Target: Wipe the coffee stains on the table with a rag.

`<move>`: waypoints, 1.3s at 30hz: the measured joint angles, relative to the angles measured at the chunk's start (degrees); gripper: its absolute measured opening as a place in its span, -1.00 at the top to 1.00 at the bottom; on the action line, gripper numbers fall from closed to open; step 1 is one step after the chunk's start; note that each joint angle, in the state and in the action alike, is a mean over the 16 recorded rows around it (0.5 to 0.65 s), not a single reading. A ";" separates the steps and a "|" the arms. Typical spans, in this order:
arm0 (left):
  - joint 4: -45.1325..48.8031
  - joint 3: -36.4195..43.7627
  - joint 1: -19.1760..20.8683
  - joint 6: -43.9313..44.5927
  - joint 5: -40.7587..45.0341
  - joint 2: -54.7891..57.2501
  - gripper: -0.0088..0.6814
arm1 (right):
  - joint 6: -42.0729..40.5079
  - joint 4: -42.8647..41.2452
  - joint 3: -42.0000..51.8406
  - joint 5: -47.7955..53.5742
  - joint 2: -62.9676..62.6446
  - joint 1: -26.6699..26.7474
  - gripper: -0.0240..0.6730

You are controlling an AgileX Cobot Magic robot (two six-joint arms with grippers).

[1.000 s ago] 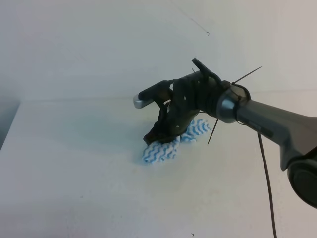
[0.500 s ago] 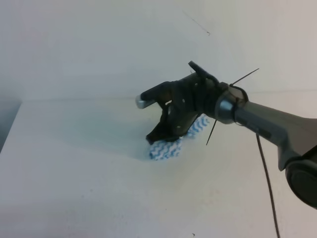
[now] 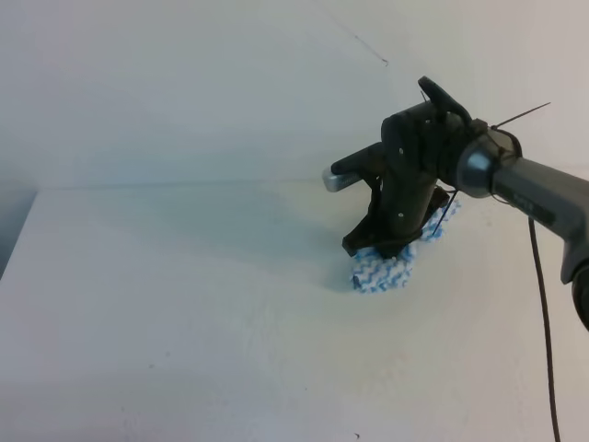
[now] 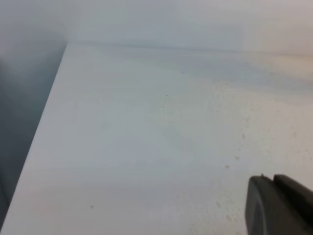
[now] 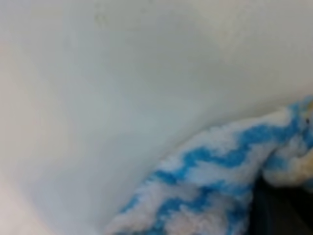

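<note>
We see the right gripper (image 3: 379, 250) clamping the rag (image 3: 382, 271) against the table (image 3: 184, 304); no coffee stains visible, direction unknown.

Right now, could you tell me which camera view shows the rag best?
The exterior high view: it shows the bunched blue-and-white rag on the white table under the right tool. The right wrist view catches only a blurred close-up corner of it. The left wrist view shows none.

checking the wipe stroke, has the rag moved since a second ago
Yes. In the exterior high view the rag, bunched under the right gripper, has slid rightward across the table, away from the table's left edge.
</note>
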 joint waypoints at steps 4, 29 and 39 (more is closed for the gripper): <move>0.00 0.00 0.00 -0.03 -0.06 0.00 0.99 | -1.67 0.81 4.15 0.08 -2.37 0.26 0.91; 0.00 0.00 0.00 -0.01 -0.40 0.00 0.99 | -12.33 18.64 49.16 -29.03 -21.43 7.18 0.91; 0.00 0.00 0.00 0.00 -0.73 0.00 0.99 | -12.46 22.97 50.84 -29.00 -23.38 14.45 0.91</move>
